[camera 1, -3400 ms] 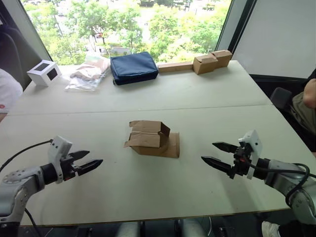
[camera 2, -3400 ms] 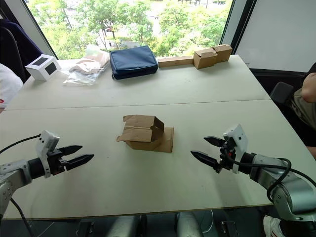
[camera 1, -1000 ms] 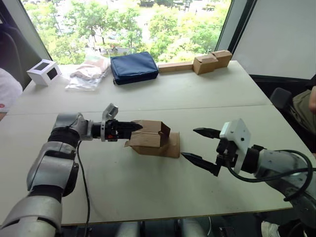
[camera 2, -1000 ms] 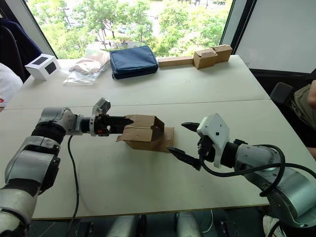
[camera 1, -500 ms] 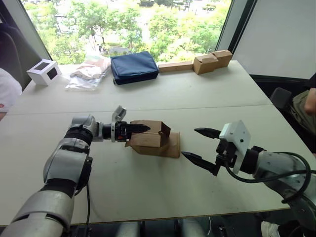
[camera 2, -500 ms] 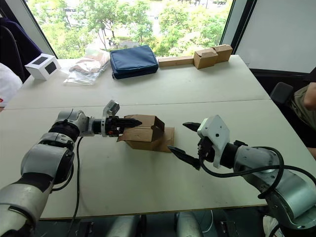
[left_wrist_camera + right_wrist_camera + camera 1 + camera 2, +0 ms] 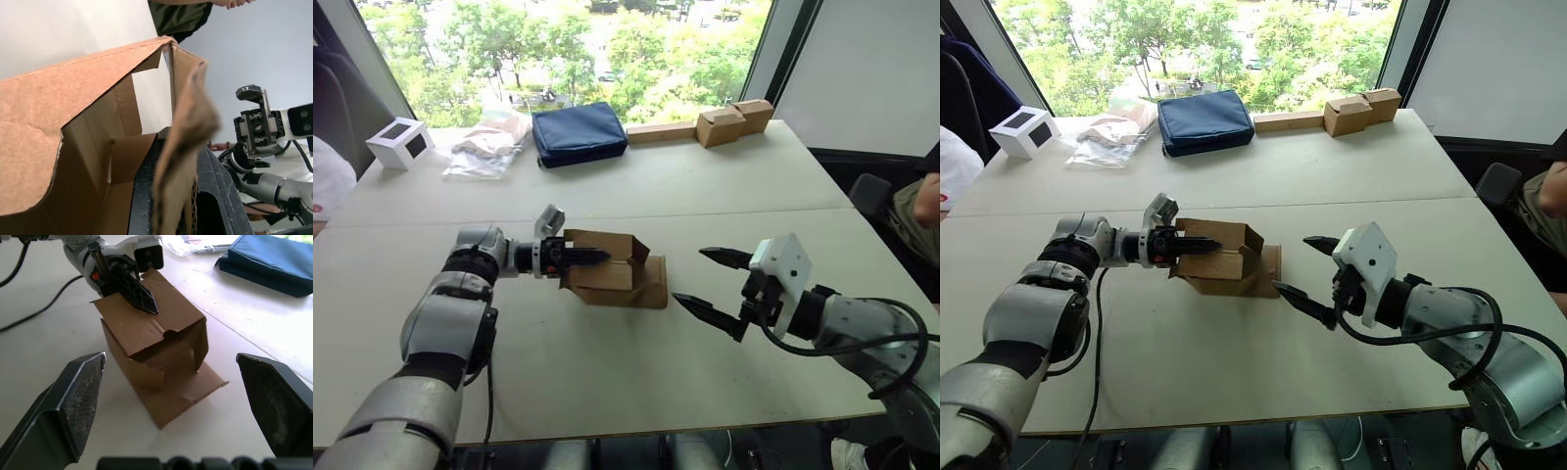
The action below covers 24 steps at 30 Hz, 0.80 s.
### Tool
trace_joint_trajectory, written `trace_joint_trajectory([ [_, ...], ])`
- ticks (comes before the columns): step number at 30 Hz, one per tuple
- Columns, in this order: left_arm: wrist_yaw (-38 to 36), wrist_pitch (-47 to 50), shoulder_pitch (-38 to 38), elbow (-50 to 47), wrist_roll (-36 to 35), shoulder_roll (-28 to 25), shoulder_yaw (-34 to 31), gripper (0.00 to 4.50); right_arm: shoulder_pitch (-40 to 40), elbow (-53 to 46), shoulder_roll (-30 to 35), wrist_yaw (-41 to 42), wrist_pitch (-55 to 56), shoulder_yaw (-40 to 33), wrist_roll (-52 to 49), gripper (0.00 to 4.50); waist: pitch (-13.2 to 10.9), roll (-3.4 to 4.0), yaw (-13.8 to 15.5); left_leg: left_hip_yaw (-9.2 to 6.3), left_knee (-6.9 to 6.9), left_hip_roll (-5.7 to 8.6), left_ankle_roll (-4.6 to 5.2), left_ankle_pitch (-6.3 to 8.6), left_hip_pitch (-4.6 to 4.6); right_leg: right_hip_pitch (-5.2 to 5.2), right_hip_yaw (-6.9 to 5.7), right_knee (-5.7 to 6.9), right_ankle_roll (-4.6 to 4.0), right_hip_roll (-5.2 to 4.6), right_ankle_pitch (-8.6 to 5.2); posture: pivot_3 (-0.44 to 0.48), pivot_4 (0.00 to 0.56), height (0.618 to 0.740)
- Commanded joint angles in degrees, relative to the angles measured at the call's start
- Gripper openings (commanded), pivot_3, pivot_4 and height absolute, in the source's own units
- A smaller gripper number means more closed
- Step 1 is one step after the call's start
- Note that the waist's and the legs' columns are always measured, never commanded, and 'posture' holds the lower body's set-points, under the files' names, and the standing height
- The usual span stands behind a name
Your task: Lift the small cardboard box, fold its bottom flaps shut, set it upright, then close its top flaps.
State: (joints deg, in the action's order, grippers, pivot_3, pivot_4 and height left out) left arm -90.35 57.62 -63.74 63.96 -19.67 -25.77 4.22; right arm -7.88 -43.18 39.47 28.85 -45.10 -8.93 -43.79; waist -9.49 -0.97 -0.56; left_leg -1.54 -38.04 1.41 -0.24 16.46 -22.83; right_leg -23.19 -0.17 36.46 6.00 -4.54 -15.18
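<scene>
While the right pincer [image 7: 1301, 265] is waiting wide open and empty at three o'clock of the small cardboard box [image 7: 1225, 258] mid-surface, the left pincer [image 7: 1197, 246] is pinching a flap [image 7: 132, 308] from nine o'clock; lifting should be going gently, lest that flap tear.

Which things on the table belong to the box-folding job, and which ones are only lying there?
Job:
- small brown cardboard box
- left pincer, shut on a box flap
- right pincer, open

Lying about:
- navy fabric pouch
- white box with dark window
- tan cardboard blocks
- clear plastic bag
</scene>
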Motion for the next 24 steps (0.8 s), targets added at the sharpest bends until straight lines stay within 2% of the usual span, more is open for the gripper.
trace_joint_trajectory([
  [1,-1.1,-4.4,-0.9,-10.8,-3.8,-2.0,-5.1,0.07,-5.3,4.7,-7.1,-7.8,-0.4,-5.8,-7.5,4.5,0.0,-0.05,0.0,0.0,-0.01,-0.01,-0.01,0.0,-0.03,-0.04,0.0,0.02,0.0,0.0,0.0,0.0,0.15,0.737],
  [4,-0.4,-4.5,0.1,-20.3,-6.5,-3.0,-7.4,0.0,-9.6,8.4,-12.2,-13.0,-0.2,-6.9,-9.3,3.79,0.0,0.01,0.0,-0.01,-0.08,-0.02,-0.06,-0.03,-0.16,-0.21,0.01,0.21,0.0,-0.06,0.01,0.0,0.15,0.737],
  [9,1.7,-4.5,1.0,-32.6,-9.6,-4.3,-8.8,0.0,-19.5,14.5,-21.8,-21.3,2.8,-6.7,-10.9,1.98,0.0,0.03,-0.1,0.01,-0.08,0.03,-0.18,-0.1,-0.24,-0.39,0.06,0.52,-0.01,-0.1,0.0,0.0,0.15,0.737],
  [10,2.2,-4.5,1.0,-33.7,-10.0,-4.5,-9.0,0.0,-20.8,15.3,-22.9,-22.1,3.3,-6.8,-10.9,1.5,0.0,0.04,-0.2,0.01,-0.08,0.03,-0.22,-0.12,-0.24,-0.41,0.07,0.55,-0.01,-0.09,0.0,0.0,0.15,0.737],
  [14,3.6,-3.8,0.4,-38.5,-12.1,-5.7,-9.5,0.0,-26.4,18.4,-26.3,-24.0,5.7,-6.0,-9.9,0.06,0.0,0.04,-0.2,0.0,-0.07,0.04,-0.22,-0.12,-0.25,-0.44,0.07,0.61,-0.01,-0.04,0.0,0.0,0.15,0.737],
  [24,7.6,-2.7,1.5,-44.5,-16.5,-7.4,-10.1,0.0,-27.9,18.6,-26.4,-21.1,5.1,0.7,-7.7,0.06,0.0,0.05,-0.5,0.0,-0.07,0.07,-0.21,-0.12,-0.27,-0.47,0.08,0.64,-0.01,-0.02,0.0,0.0,0.15,0.737],
])
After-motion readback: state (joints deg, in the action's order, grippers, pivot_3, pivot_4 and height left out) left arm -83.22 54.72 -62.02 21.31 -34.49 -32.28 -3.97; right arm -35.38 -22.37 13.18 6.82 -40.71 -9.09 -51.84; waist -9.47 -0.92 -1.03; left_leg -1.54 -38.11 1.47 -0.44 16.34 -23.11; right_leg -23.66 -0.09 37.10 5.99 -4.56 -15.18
